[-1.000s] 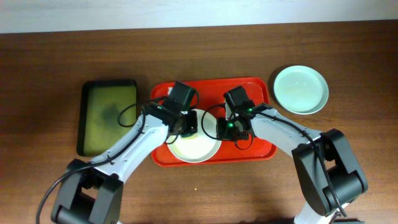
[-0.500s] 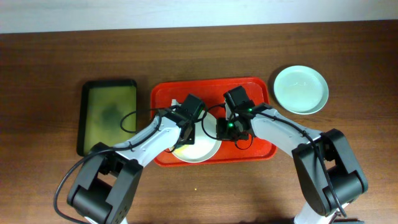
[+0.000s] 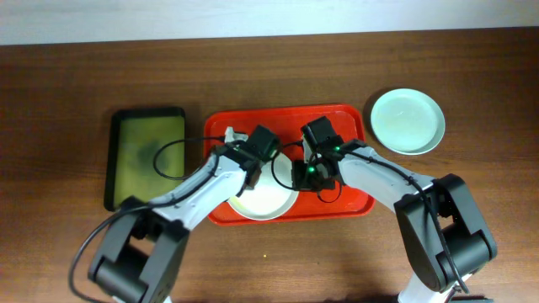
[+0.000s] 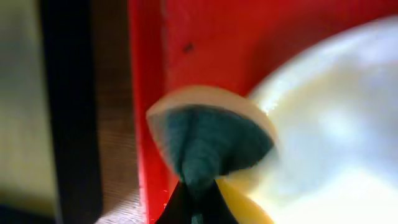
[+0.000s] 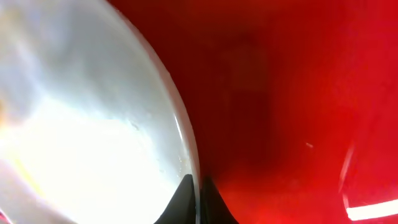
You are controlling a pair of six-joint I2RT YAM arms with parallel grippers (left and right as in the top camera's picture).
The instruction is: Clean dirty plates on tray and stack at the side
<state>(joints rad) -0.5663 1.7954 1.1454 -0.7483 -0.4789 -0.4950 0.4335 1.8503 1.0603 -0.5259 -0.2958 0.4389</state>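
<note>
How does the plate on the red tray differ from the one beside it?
The white plate lies in the red tray; the pale green plate sits on the table beside it. The right gripper pinches the white plate's rim; the green plate is untouched. Both are round, shallow, similar in size.

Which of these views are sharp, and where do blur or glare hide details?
Overhead: sharp, evenly lit, the green plate clear. Left wrist: soft all over, the sponge smeared, the white plate washed out. Right wrist: the same plate blown to white, a glare streak on the red tray at lower right.
</note>
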